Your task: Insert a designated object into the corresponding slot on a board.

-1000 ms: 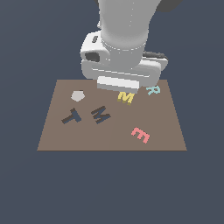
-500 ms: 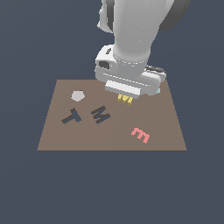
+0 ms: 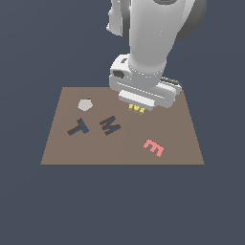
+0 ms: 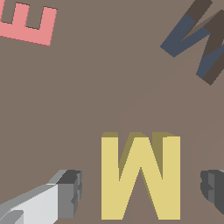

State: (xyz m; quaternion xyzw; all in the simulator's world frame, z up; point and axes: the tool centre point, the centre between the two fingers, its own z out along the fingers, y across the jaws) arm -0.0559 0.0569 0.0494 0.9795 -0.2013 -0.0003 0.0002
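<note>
The claw (image 4: 140, 192) is spread wide astride the flat yellow M-shaped block (image 4: 140, 175) — fingers should be centred evenly before closing — untouched.

the exterior view looks down from high up in front and sees the whole board (image 3: 57, 143). the wrist view looks straight down, very close. both see the yellow m (image 3: 136, 110) (image 4: 140, 177) and pink e (image 3: 154, 148) (image 4: 27, 22).

Hand (image 3: 137, 106) low over brown board (image 3: 57, 148), yellow M (image 3: 136, 109) peeking beneath; M slot (image 3: 110, 126) nearby
</note>
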